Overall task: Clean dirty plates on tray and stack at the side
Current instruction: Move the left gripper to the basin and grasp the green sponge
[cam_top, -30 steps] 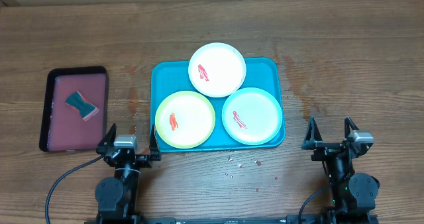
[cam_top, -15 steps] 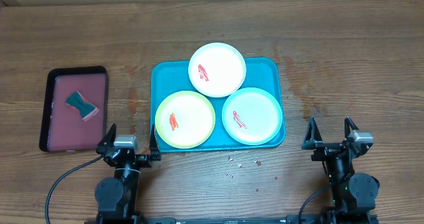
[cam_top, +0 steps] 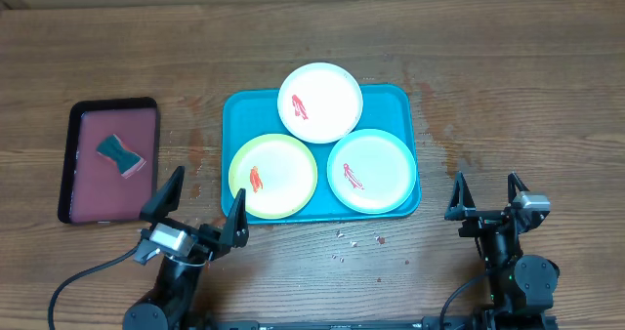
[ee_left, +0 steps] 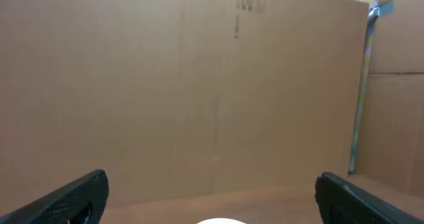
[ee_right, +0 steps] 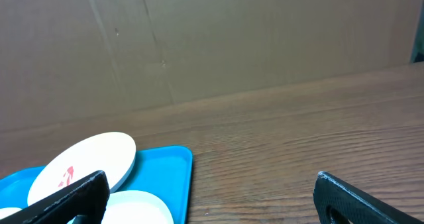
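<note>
Three plates lie on the turquoise tray (cam_top: pixel 244 110): a white plate (cam_top: pixel 320 102) at the back, a yellow-green plate (cam_top: pixel 272 176) front left, a mint-blue plate (cam_top: pixel 371 170) front right. Each has a red smear. My left gripper (cam_top: pixel 200 208) is open and empty, in front of the tray's front left corner. Its wrist view (ee_left: pixel 211 181) shows only a sliver of a white plate (ee_left: pixel 215 221). My right gripper (cam_top: pixel 484 195) is open and empty, right of the tray. Its wrist view (ee_right: pixel 212 179) shows the white plate (ee_right: pixel 86 158), the mint-blue plate (ee_right: pixel 136 207) and the tray (ee_right: pixel 175 168).
A black-rimmed dark-red tray (cam_top: pixel 83 188) at the left holds a teal and pink sponge (cam_top: pixel 120 154). Small crumbs (cam_top: pixel 356 240) lie on the wooden table in front of the turquoise tray. A cardboard wall stands behind the table.
My left gripper has risen and tilted, and its fingers look larger and wider apart from above. The right arm, plates and trays have not moved.
</note>
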You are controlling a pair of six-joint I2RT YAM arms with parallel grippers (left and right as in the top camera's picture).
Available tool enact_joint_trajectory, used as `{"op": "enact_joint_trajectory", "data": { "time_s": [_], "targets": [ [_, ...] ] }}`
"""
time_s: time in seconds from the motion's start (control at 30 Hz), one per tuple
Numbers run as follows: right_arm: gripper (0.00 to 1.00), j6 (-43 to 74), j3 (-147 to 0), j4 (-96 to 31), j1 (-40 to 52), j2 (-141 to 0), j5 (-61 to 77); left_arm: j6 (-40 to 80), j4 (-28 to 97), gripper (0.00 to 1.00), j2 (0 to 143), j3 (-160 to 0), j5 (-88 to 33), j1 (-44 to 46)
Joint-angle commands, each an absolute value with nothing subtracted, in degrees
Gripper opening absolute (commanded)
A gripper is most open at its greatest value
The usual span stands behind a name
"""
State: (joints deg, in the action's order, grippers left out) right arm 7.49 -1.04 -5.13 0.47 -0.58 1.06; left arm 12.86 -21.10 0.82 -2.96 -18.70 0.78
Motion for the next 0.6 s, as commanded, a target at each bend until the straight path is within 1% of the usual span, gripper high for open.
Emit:
{"op": "enact_joint_trajectory", "data": {
  "time_s": [0.0, 0.03, 0.1, 0.17, 0.2, 0.23, 0.3, 0.37, 0.4, 0.47, 0.57],
  "targets": [
    [1.00, 7.49, -0.45, -4.84, 0.80, -0.16, 0.47, 5.13, -11.81, 1.00, 4.10, -13.06, -9.65, 1.15],
    [1.00, 7.49, -0.45, -4.84, 0.80, -0.16, 0.47, 3.49, -4.27, 1.00, 8.78, -19.57, -2.52, 1.15],
    [1.00, 7.49, -0.45, -4.84, 0.80, -0.16, 0.47, 1.39, 4.67, 1.00, 16.23, -27.81, 3.38, 1.15],
    [1.00, 7.49, -0.45, -4.84, 0.80, -0.16, 0.49, -2.35, 12.32, 1.00, 23.92, -35.03, 5.65, 1.15],
    [1.00, 7.49, -0.45, -4.84, 0.80, -0.16, 0.49, -5.37, 20.71, 1.00, 32.84, -43.05, 5.37, 1.15],
    [1.00, 7.49, -0.45, -4.84, 0.80, -0.16, 0.49, -4.62, 23.51, 1.00, 36.29, -46.06, 3.18, 1.15],
    [1.00, 7.49, -0.45, -4.84, 0.80, -0.16, 0.47, -2.66, 27.22, 1.00, 42.68, -51.37, -4.86, 1.15],
    [1.00, 7.49, -0.45, -4.84, 0.80, -0.16, 0.49, -3.22, 28.62, 1.00, 48.12, -55.55, -8.01, 1.15],
    [1.00, 7.49, -0.45, -4.84, 0.80, -0.16, 0.49, -2.74, 29.80, 1.00, 50.57, -57.82, -6.79, 1.06],
    [1.00, 7.49, -0.45, -4.84, 0.80, -0.16, 0.47, 2.48, 33.50, 1.00, 55.66, -63.18, -1.06, 0.16],
    [1.00, 7.49, -0.45, -4.84, 0.80, -0.16, 0.47, 8.80, 43.83, 1.00, 64.82, -74.72, 5.34, -4.67]
  ]
}}
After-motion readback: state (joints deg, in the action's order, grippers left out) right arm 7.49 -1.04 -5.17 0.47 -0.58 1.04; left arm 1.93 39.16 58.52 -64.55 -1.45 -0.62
